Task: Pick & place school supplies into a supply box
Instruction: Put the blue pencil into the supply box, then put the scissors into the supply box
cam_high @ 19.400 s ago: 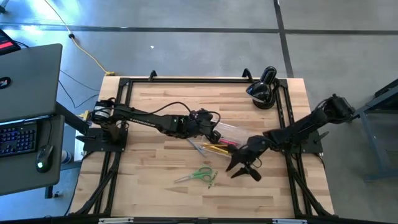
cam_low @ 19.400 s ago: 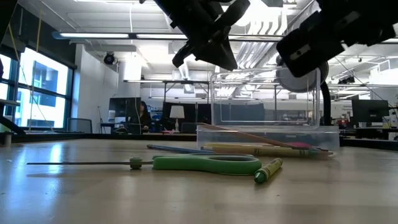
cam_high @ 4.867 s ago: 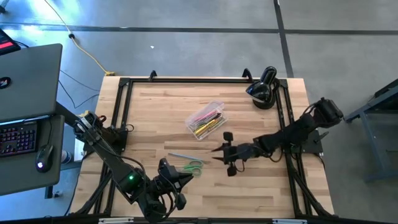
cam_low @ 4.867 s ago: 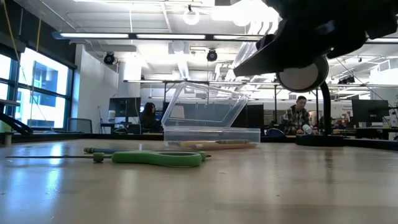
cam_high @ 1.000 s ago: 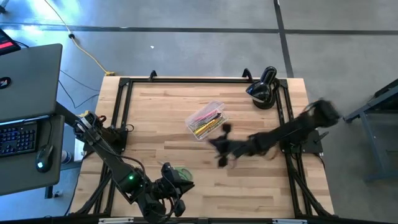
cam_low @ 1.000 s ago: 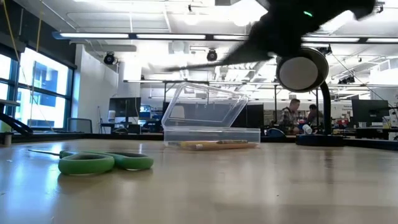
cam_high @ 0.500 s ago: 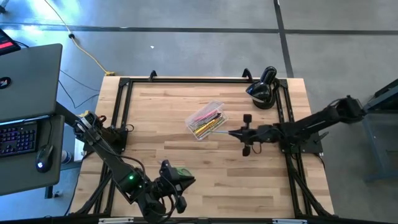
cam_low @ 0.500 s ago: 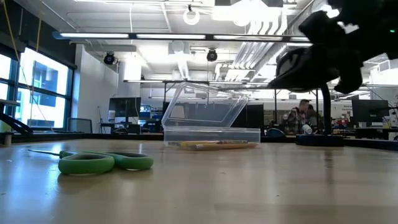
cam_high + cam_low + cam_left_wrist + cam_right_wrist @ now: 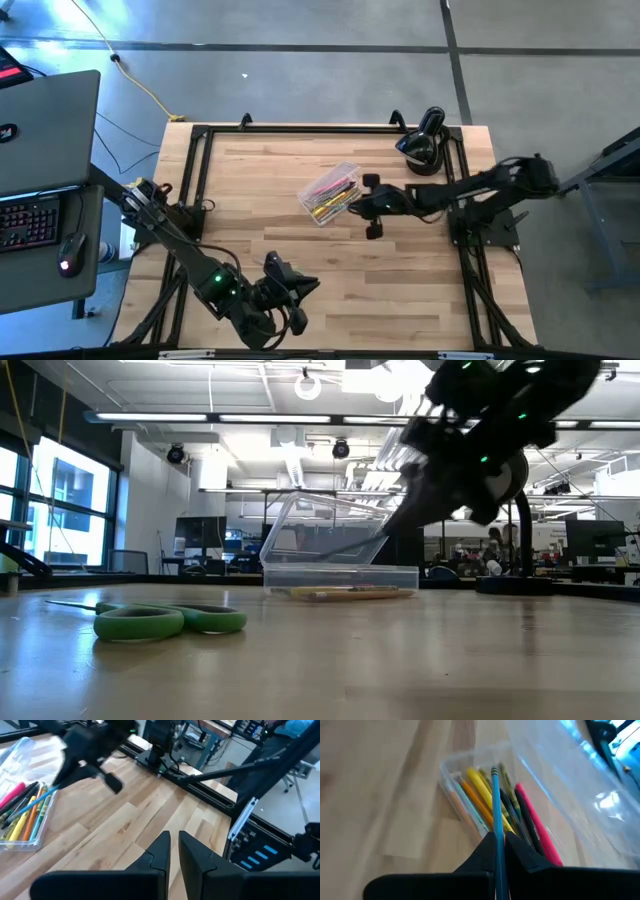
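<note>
The clear supply box stands mid-table with its lid raised. Pink, yellow and orange school supplies lie inside it. My right gripper hovers at the box's right end, shut on a blue pencil that points over the box. Green-handled scissors lie flat on the wood near the front edge. My left gripper hangs above the front edge. Its fingers stand a narrow gap apart with nothing between them. My right gripper pinches the blue pencil's rear part between its two fingers. The pencil runs forward along the fingers. They come from the table's right, slanting down toward the box. The pencil is clear of the table, its free end above the supplies in the box.
A black rounded device stands at the far right corner. Black frame rails run along the table's edges. Bare wood lies between the box and the scissors. A laptop sits off the table's left side.
My right gripper, now shut on the blue pencil, has swung toward the far edge and come up to the box's right end. The pencil's free end now hangs over the box. The scissors have moved from where they were.
</note>
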Action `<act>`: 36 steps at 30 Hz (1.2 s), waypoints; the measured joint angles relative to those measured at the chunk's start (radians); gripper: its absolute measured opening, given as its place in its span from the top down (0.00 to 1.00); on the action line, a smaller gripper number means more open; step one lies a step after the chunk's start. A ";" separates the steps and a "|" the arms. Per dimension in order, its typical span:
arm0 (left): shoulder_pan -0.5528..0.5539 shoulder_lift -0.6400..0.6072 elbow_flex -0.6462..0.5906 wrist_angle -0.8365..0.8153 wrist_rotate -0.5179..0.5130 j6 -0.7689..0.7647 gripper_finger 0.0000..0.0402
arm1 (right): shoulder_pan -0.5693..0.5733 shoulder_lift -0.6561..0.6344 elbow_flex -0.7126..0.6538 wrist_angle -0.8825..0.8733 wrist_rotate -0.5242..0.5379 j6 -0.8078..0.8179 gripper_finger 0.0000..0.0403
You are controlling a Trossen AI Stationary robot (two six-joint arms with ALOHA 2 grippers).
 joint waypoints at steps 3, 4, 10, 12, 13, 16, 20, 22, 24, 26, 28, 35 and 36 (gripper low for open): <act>0.003 0.000 0.000 0.002 0.017 0.018 0.83 | -0.033 0.067 0.057 -0.007 -0.057 -0.035 1.00; 0.004 0.000 0.000 0.002 0.023 0.019 0.83 | -0.045 0.086 0.075 -0.003 -0.076 -0.041 1.00; 0.000 0.000 0.000 0.001 0.046 0.019 0.83 | -0.110 0.207 0.160 -0.009 -0.096 -0.065 0.98; 0.000 0.000 0.000 0.001 0.063 0.019 0.83 | -0.122 0.236 0.178 -0.009 -0.091 -0.072 0.95; 0.000 0.000 0.000 0.000 0.069 0.019 0.83 | -0.127 0.248 0.185 -0.013 -0.087 -0.077 0.92; 0.001 0.000 0.000 -0.001 0.087 0.019 0.83 | -0.129 0.269 0.195 -0.029 -0.073 -0.080 0.85; 0.001 0.000 0.000 -0.003 0.090 0.043 0.83 | -0.120 0.266 0.196 -0.022 -0.068 -0.080 0.77; 0.001 0.000 0.000 -0.002 0.090 0.045 0.83 | -0.111 0.266 0.196 -0.025 -0.032 -0.080 0.74; 0.001 0.000 0.000 -0.002 0.090 0.045 0.83 | -0.098 0.265 0.196 -0.031 0.015 -0.074 0.73; 0.001 0.000 0.000 -0.001 0.090 0.044 0.83 | -0.080 0.265 0.196 -0.050 0.053 -0.059 0.73; 0.001 0.000 0.000 -0.001 0.090 0.040 0.83 | -0.059 0.264 0.197 -0.076 0.056 -0.036 0.73; 0.008 0.000 0.000 -0.001 0.088 0.038 0.83 | 0.066 0.250 0.198 -0.138 0.114 0.038 0.73; 0.008 0.000 0.000 -0.001 0.086 0.038 0.83 | 0.090 0.243 0.196 -0.138 0.147 0.028 0.73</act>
